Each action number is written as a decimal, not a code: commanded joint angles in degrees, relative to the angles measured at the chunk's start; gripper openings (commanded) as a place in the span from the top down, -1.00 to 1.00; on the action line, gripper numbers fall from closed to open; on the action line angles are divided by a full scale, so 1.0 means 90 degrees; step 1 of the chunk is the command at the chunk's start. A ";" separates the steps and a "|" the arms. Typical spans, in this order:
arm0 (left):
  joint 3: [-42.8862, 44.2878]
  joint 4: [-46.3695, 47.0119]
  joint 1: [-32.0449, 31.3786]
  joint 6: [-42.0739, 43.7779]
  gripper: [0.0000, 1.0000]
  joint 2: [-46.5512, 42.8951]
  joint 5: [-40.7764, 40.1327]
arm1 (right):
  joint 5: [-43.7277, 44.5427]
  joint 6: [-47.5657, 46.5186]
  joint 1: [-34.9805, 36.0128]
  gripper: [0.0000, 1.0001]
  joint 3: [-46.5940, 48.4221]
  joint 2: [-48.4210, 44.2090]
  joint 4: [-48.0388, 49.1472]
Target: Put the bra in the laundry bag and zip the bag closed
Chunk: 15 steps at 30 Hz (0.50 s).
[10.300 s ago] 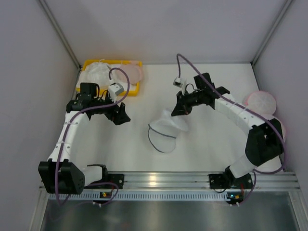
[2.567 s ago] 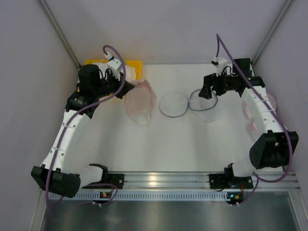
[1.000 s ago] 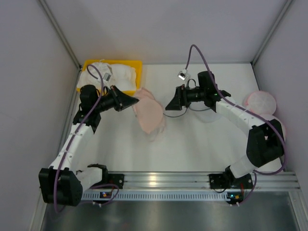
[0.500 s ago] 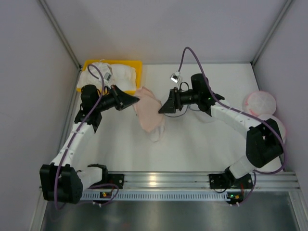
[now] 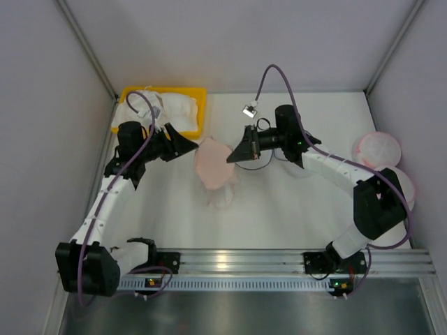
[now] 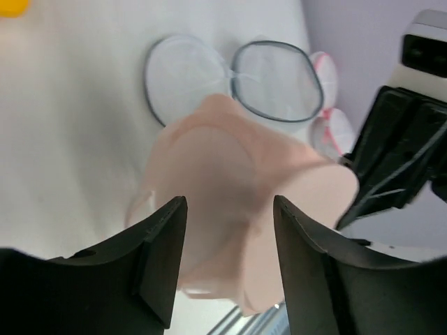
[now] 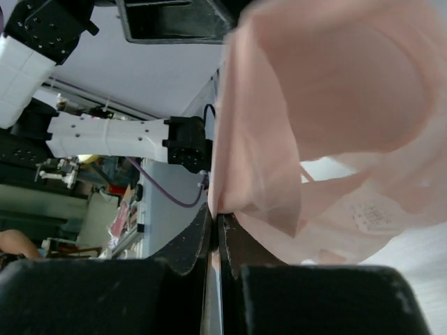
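The pale pink bra [image 5: 215, 167] hangs just above the table at its middle. It takes up the middle of the left wrist view [image 6: 237, 181] and the right half of the right wrist view [image 7: 328, 84]. My right gripper [image 5: 234, 157] is shut on the bra's right edge [image 7: 215, 209]. My left gripper [image 5: 187, 145] is open just left of the bra, which sits ahead of its spread fingers [image 6: 160, 258]. The laundry bag [image 6: 276, 80] lies opened flat behind the bra, both dark-rimmed mesh halves showing. In the top view my right arm mostly hides it.
A yellow tray [image 5: 198, 94] holding white garments [image 5: 178, 108] stands at the back left. Two pink-rimmed mesh pouches [image 5: 380, 148] lie by the right wall and also show in the left wrist view [image 6: 328, 70]. Enclosure walls stand on both sides.
My right gripper has moved left and closed on the bra's right edge. My left gripper has drawn back a little to the left. The bra has bunched up slightly.
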 commanded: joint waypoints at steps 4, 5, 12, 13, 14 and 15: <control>0.0399 -0.1447 0.0137 0.2703 -0.43 -0.0807 -0.1331 | -0.0318 0.1247 -0.0032 1.00 -0.0022 -0.0109 0.1539; 0.0448 -0.1447 0.0128 0.2948 -0.47 -0.1021 -0.1243 | -0.0318 0.1664 -0.0032 1.00 -0.0109 -0.0080 0.1744; 0.0848 -0.2138 -0.0339 0.5213 -0.75 -0.1677 -0.1017 | -0.0015 0.3922 -0.0022 1.00 -0.0218 0.0680 0.3805; 0.0859 -0.2198 -0.0438 0.5352 -0.75 -0.1745 -0.1056 | -0.0005 0.4349 -0.0022 1.00 -0.0179 0.0759 0.4251; 0.0859 -0.2267 -0.0555 0.5459 -0.75 -0.1775 -0.1056 | 0.0024 0.4518 -0.0022 1.00 -0.0159 0.0828 0.4256; 0.0849 -0.2345 -0.0662 0.5683 -0.75 -0.1795 -0.1095 | 0.0063 0.4655 -0.0022 1.00 -0.0130 0.0944 0.4546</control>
